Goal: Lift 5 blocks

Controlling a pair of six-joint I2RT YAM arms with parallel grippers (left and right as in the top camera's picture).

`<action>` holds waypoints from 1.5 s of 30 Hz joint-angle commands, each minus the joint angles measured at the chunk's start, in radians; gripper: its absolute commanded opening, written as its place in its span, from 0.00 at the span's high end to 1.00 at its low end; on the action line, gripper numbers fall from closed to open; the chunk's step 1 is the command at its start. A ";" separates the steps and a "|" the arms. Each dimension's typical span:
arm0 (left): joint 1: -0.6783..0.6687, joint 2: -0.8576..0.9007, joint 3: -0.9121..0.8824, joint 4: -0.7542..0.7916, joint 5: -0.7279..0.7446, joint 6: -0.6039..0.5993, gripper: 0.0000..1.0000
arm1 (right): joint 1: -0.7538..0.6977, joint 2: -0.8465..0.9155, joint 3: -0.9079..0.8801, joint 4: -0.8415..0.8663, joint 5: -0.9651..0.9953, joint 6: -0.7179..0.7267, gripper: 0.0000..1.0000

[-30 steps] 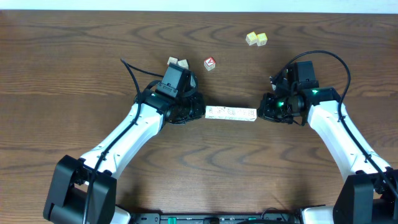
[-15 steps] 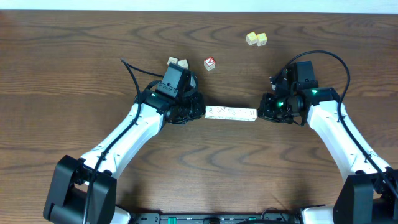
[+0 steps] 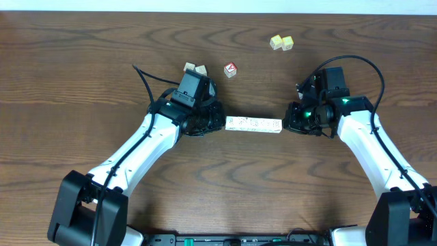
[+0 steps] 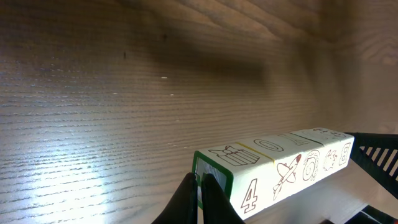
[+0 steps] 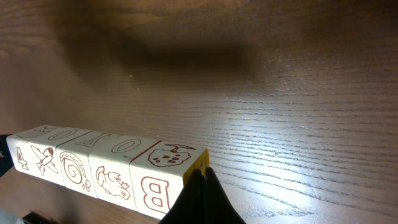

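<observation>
- The left pincer (image 3: 217, 124) has its two fingers pressed together, nothing between them. In the left wrist view (image 4: 200, 193) the joined tips touch the green end face of the nearest block.
- The right pincer (image 3: 288, 125) is likewise closed with no gap. In the right wrist view (image 5: 202, 186) its tips press against the yellow end face of the block marked B.
- The row of five blocks (image 3: 253, 124) lies end to end in a straight line between the two pincers, one pincer at each end, near the middle of the table (image 3: 68, 68).
- In both wrist views the row's (image 4: 280, 168) (image 5: 93, 162) dark shadow falls on the wood well apart from it; I cannot tell for sure whether the row is clear of the table.
- A red-and-white cube (image 3: 231, 69) sits behind the row, and two yellow cubes (image 3: 281, 43) sit further back, touching each other.
</observation>
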 commanded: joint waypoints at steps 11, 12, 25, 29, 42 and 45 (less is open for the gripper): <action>-0.061 -0.024 0.064 0.028 0.164 -0.008 0.94 | 0.067 -0.026 0.027 0.013 -0.238 0.014 0.99; -0.061 -0.024 0.064 0.028 0.164 -0.009 0.93 | 0.067 -0.026 0.027 0.013 -0.239 0.014 0.99; -0.061 -0.024 0.064 0.028 0.164 -0.024 0.93 | 0.067 -0.026 0.027 0.024 -0.238 0.014 0.99; -0.061 -0.024 0.064 0.028 0.164 -0.024 0.93 | 0.068 -0.025 0.027 0.029 -0.238 0.021 0.99; -0.061 -0.016 0.064 0.033 0.164 -0.024 0.93 | 0.100 -0.023 0.027 0.069 -0.222 0.045 0.99; -0.061 -0.015 0.064 0.032 0.164 -0.027 0.93 | 0.109 -0.023 0.027 0.072 -0.208 0.058 0.99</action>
